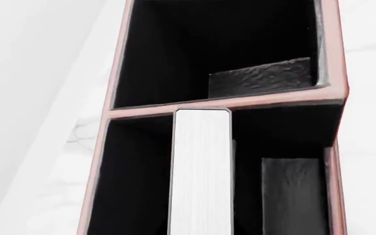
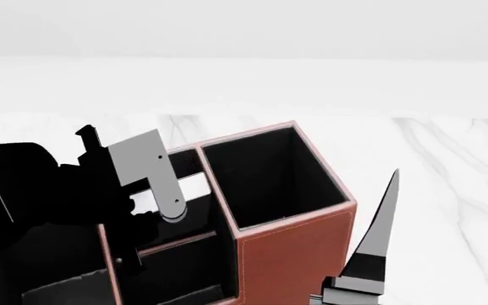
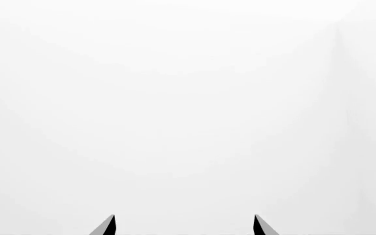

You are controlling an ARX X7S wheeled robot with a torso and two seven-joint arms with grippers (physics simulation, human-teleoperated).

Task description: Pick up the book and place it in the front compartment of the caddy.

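While the left claw [image 2: 155,213] holds the book [image 1: 201,171] over the caddy [image 2: 295,248], the right claw [image 3: 184,226] gapes wide.

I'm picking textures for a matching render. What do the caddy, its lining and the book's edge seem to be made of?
The caddy looks like reddish-brown leather, matte, with pale stitching along its rims. Its lining looks like black pebbled material, perhaps leatherette, judging by the grainy sheen. The book shows a white edge with fine lines, probably paper pages.

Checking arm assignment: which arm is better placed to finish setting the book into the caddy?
Left. The left gripper sits over the caddy with the book standing in a cell. The right gripper is open, facing blank white.
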